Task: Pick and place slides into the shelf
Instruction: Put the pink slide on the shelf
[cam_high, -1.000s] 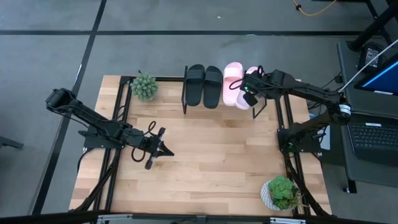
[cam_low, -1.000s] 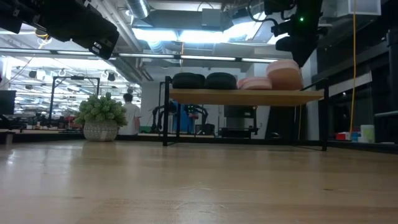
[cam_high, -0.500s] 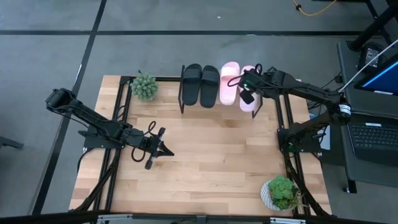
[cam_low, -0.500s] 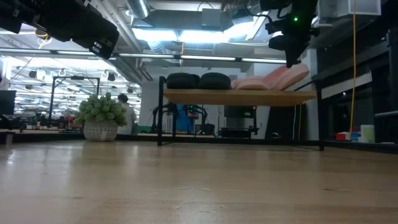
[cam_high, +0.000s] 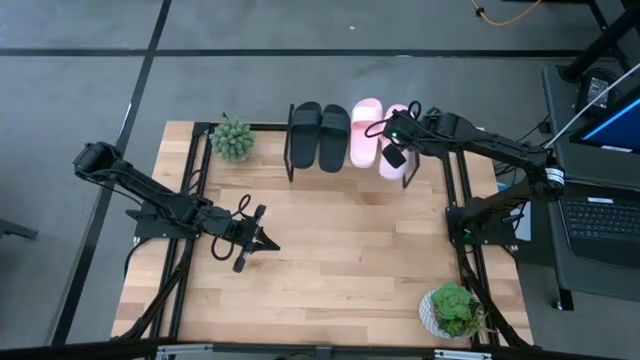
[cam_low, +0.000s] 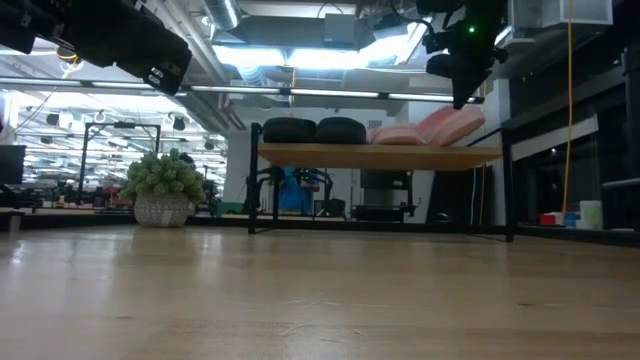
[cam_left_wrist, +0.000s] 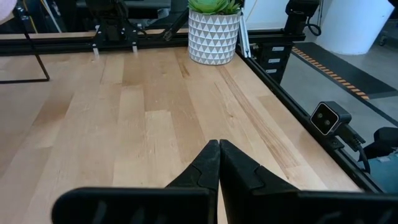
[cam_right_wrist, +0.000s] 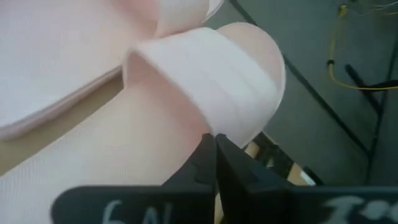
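high view, left to right: left tool (cam_high: 262, 243), fingers pressed together, empty, low over the bench (cam_high: 330, 260). small plant (cam_high: 232, 138) at the far left corner. shelf (cam_low: 380, 156) at the far edge, carrying two black slides (cam_high: 320, 136), then two pink slides (cam_high: 380, 133). right tool (cam_high: 393, 142) closed, empty, at the outer pink slide (cam_low: 455, 125), which sits tilted on the shelf. second plant (cam_high: 450, 308) at the near right corner.

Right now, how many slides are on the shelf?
4, side by side on the shelf: two black slides toward its left, two pink slides toward its right. The right gripper is over the outermost pink one, which sits tilted.
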